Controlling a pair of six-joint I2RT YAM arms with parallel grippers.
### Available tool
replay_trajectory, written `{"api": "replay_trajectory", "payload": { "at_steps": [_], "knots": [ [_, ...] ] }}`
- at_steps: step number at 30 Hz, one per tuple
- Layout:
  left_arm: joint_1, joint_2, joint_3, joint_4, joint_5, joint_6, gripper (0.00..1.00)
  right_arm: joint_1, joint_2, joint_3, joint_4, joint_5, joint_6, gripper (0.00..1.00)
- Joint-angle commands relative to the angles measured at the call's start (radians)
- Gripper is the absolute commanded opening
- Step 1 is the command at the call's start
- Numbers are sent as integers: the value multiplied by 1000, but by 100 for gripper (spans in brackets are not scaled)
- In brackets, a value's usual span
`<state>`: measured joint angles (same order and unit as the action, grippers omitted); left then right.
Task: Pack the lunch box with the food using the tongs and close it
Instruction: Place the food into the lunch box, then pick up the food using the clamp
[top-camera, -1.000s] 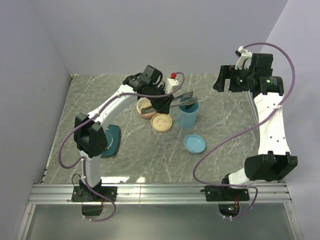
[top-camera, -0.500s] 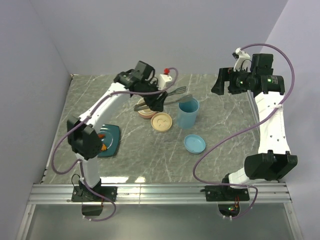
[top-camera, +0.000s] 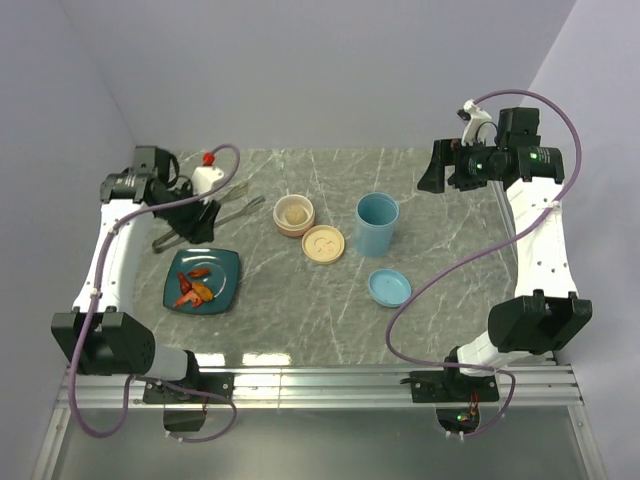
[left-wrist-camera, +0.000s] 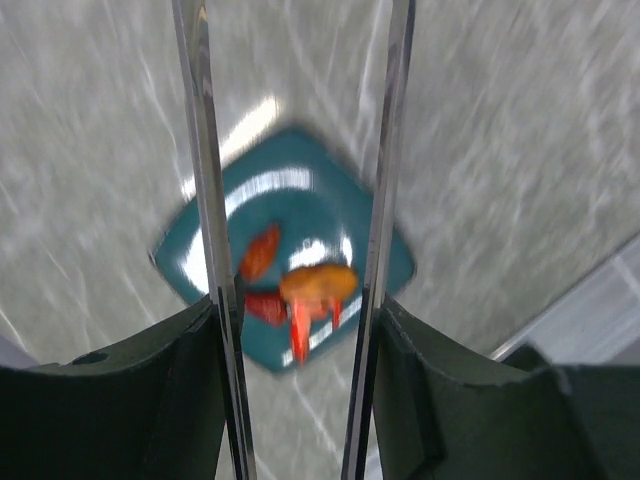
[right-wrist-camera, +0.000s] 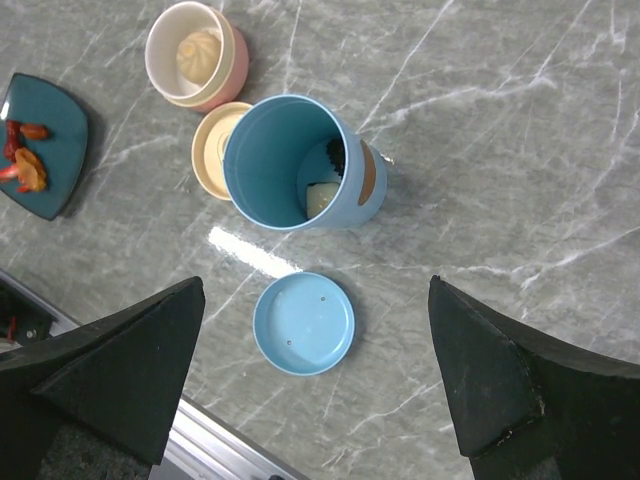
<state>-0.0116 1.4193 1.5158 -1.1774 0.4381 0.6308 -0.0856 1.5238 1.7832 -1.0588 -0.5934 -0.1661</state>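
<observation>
Now left gripper (left-wrist-camera: 300, 400) clasps slim silvery tongs (left-wrist-camera: 204, 180) (arms parted); red-orange food (left-wrist-camera: 318, 285) on plate (top-camera: 228, 262); right gripper (right-wrist-camera: 315, 300) wide.

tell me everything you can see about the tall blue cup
The tall blue cup looks like smooth light-blue plastic with a brown patch on its side. It stands upright and open on the marble table, with a dark lumpy piece and a separate pale piece inside. A matching blue lid lies flat nearby, apart from it.
</observation>
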Motion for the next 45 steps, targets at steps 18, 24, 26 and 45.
{"api": "replay_trajectory", "payload": {
  "at_steps": [18, 24, 26, 45],
  "knots": [
    [337, -111, -397, -16, -280, 563, 54, 4, 13, 22, -52, -43, -44, 100],
    [358, -66, -402, 22, -335, 581, 52, 6, 16, 19, -47, -39, -38, 100],
    [364, -60, -405, 39, -349, 583, 51, 6, 19, 21, -47, -42, -38, 100],
    [377, -4, -447, 62, -384, 580, 46, 9, 59, 67, -72, -49, -38, 100]
  ]
}}
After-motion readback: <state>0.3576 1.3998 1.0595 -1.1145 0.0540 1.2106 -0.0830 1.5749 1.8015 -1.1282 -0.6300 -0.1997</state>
